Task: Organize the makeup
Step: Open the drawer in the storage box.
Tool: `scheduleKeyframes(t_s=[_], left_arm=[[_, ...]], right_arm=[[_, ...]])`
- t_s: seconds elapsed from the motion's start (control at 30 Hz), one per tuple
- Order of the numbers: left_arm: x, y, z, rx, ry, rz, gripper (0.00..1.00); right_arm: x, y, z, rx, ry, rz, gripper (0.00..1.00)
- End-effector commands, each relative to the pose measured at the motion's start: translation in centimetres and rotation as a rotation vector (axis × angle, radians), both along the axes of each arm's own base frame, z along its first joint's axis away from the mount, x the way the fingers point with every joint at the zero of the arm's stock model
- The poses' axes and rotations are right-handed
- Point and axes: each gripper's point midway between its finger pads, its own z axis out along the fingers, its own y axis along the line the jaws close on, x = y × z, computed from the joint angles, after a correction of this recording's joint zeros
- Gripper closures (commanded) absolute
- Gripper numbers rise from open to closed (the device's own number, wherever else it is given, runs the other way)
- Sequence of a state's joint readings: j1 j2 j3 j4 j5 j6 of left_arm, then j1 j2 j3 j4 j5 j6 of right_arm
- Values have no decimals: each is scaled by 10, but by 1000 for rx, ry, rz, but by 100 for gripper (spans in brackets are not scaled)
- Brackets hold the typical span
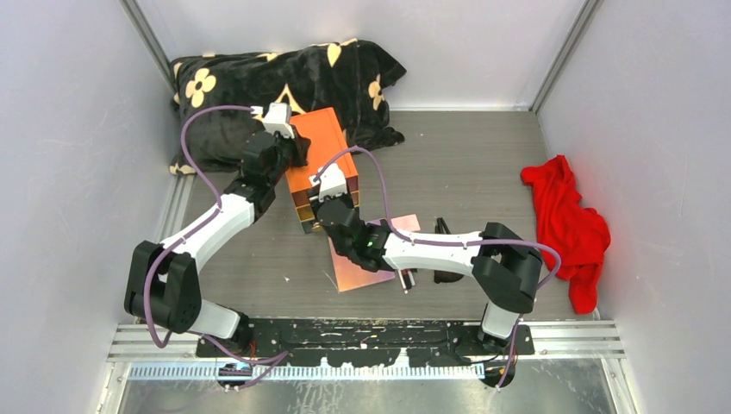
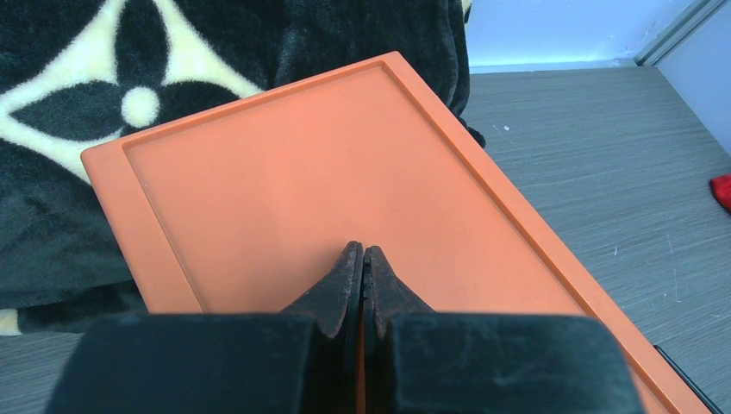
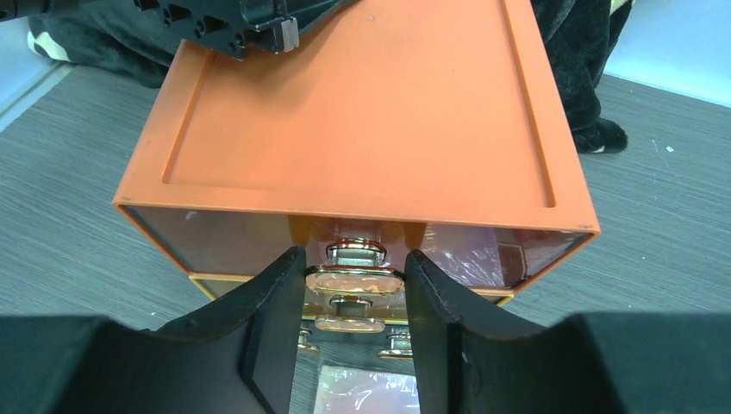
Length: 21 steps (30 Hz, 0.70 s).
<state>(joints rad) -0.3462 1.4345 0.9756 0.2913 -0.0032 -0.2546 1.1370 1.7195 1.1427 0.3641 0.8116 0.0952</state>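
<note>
With the box steadied by the pressed-together left claw, its seemingly topmost handle is best pinched centrally by the spread right claw.

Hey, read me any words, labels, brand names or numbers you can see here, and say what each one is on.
No readable text in any view.
The orange-topped box is plain, and its gold drawer handles are unmarked.
The black blanket carries only cream flower shapes, no letters.
The pink palette and red cloth show no print that can be made out.
</note>
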Motion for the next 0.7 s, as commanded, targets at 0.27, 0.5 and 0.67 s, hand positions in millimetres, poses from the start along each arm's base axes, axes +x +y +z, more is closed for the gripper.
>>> scheduleKeyframes(t_s=[0.27, 0.5, 0.67], left_arm=[[-31, 19, -93, 127, 292, 14, 100], [-27, 20, -98, 115, 302, 16, 100], [-25, 21, -103, 117, 312, 18, 100]], right_arm=[[-2, -5, 9, 14, 7, 20, 99], [-16, -22, 2, 25, 46, 45, 99], [-25, -27, -4, 12, 78, 75, 99]])
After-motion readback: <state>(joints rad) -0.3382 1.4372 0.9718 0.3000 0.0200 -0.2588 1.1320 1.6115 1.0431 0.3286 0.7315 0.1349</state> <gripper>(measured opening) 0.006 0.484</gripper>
